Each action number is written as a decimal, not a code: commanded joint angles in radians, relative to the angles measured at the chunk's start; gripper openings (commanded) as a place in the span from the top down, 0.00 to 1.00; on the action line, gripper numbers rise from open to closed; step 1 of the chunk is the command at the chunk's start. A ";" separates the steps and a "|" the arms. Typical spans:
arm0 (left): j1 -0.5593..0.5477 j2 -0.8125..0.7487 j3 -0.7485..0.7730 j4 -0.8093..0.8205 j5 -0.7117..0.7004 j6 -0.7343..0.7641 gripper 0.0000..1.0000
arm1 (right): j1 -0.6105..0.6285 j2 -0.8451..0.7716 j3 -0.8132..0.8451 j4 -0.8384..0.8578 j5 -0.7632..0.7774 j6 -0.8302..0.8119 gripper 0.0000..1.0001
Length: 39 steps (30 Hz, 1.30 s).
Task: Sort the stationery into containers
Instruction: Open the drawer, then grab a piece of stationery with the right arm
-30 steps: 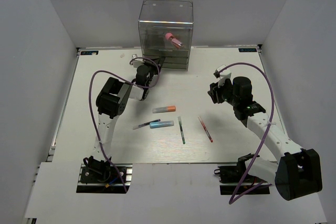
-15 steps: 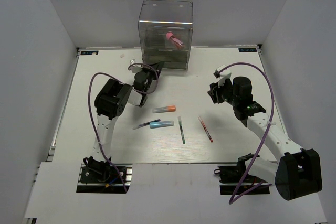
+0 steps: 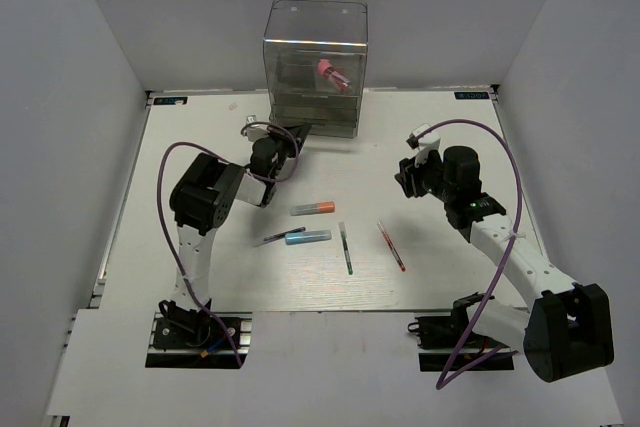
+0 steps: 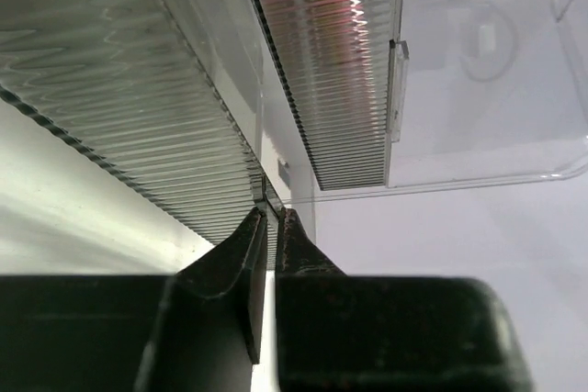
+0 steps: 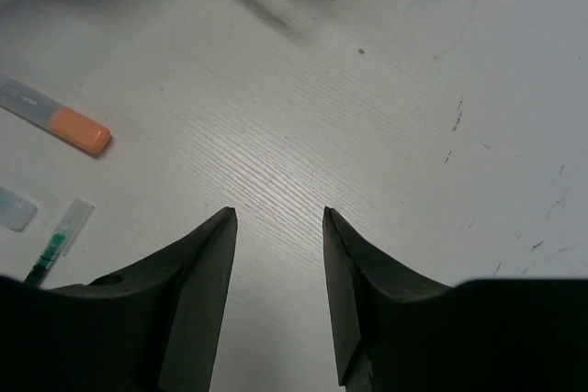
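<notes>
The tube (image 3: 331,74) is pink-red, one marker (image 3: 313,208) orange-and-grey, the other marker (image 3: 308,237) light blue; drawers (image 4: 331,43) are smoky and ribbed, table (image 3: 300,282) white.

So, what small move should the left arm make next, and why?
Probably pull gently back toward its base, to slide a drawer out. The left gripper sits nearly shut at a drawer front of the drawer box, while the orange-and-grey marker lies unsorted on the table. Whether it grips is unclear.
</notes>
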 commanded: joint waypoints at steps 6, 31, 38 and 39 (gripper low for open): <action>0.009 -0.149 0.004 -0.253 0.059 0.115 0.36 | -0.004 -0.006 -0.003 0.007 -0.094 -0.025 0.37; 0.027 -0.520 0.096 -1.474 0.042 0.587 0.00 | 0.048 0.126 0.011 -0.517 -0.325 -0.246 0.56; 0.027 -0.669 0.033 -1.523 0.068 0.639 0.00 | 0.099 0.246 0.111 -0.547 -0.233 -0.108 0.48; 0.027 -0.684 0.033 -1.541 0.068 0.650 0.00 | 0.105 0.270 0.115 -0.550 -0.217 -0.103 0.47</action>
